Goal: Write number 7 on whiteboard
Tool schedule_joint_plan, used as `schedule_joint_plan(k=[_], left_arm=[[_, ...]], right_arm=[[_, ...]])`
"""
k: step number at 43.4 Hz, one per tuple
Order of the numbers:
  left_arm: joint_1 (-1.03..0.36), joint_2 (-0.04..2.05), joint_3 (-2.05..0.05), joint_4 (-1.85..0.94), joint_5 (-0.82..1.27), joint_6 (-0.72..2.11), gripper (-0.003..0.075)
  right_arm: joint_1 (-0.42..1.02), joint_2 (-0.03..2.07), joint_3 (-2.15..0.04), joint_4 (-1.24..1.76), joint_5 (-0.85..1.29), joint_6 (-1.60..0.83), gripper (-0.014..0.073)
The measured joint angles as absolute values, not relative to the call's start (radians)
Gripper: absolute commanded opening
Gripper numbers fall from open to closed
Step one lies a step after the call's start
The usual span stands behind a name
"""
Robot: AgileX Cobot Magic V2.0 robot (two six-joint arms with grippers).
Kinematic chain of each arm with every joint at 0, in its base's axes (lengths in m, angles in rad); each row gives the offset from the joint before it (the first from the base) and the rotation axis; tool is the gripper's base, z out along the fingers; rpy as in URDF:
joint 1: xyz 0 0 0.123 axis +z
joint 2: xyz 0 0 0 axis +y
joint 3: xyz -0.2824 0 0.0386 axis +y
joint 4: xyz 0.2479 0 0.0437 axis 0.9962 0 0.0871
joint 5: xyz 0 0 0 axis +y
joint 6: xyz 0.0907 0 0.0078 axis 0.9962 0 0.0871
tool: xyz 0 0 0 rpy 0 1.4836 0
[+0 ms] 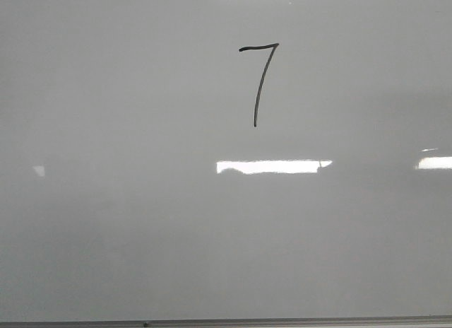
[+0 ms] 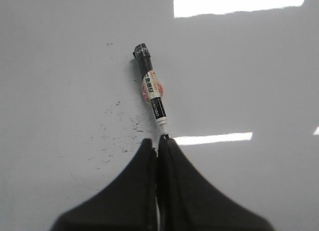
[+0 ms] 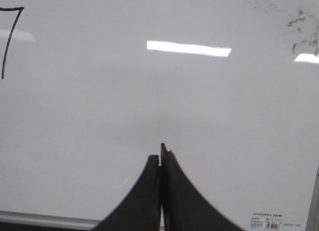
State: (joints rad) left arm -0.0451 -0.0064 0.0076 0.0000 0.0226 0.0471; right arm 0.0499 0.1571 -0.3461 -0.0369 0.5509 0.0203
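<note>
The number 7 is drawn in thin black line on the upper middle of the whiteboard. Part of it shows at the edge of the right wrist view. Neither arm shows in the front view. My left gripper is shut and empty by the narrow end of a white marker with a black far end. The marker lies ahead of the fingertips on the board. My right gripper is shut and empty over bare board, well to the side of the 7.
The grey metal frame edge runs along the near side and shows in the right wrist view. Faint black smudges mark the board. A small printed label sits near a corner. Bright light reflections lie across the board.
</note>
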Motion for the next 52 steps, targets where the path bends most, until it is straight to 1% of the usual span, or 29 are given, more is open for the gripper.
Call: schedule_joint_plan(k=[10, 20, 27, 52], left_arm=[[-0.045, -0.006, 0.008, 0.0, 0.023, 0.047, -0.0021], [-0.045, -0.006, 0.008, 0.0, 0.023, 0.047, -0.0021], [-0.045, -0.006, 0.008, 0.0, 0.021, 0.047, -0.0021], [-0.045, -0.006, 0.008, 0.0, 0.019, 0.047, -0.0021]], right_arm=[[0.03, 0.037, -0.135, -0.037, 0.332, 0.02, -0.0118], [0.012, -0.01, 0.018, -0.037, 0.16, 0.02, -0.0118], [-0.004, -0.01, 0.026, -0.012, 0.126, 0.02, -0.0118], [-0.006, -0.01, 0.026, 0.0, 0.123, 0.02, -0.0118]])
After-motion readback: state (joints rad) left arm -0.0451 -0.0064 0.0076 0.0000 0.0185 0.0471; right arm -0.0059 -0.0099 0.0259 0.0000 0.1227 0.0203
